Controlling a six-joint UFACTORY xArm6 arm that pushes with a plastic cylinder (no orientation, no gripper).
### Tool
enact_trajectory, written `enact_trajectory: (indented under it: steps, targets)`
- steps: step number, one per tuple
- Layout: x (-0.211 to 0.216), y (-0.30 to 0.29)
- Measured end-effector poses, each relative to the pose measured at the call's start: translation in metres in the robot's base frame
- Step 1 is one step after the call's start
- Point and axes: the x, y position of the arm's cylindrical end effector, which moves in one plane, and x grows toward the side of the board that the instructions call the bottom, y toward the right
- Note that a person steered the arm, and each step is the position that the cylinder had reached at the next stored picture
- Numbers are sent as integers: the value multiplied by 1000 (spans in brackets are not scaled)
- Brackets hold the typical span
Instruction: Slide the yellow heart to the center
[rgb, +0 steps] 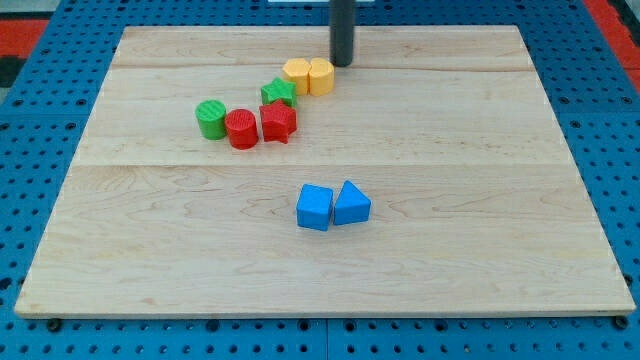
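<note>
Standing just behind the two yellow blocks (308, 76), my tip (342, 63) holds nothing; touching is unclear.

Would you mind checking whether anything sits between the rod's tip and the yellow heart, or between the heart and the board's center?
Nothing visible blocks either: my tip is just upper-right of the yellow heart, the center lies open below it.
</note>
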Motion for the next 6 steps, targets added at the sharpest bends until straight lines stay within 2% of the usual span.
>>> enact_trajectory:
  steps: [1, 2, 4, 6]
  targets:
    - [-5, -32]
    - [-41, -65]
    - [35, -36]
    - [72, 25]
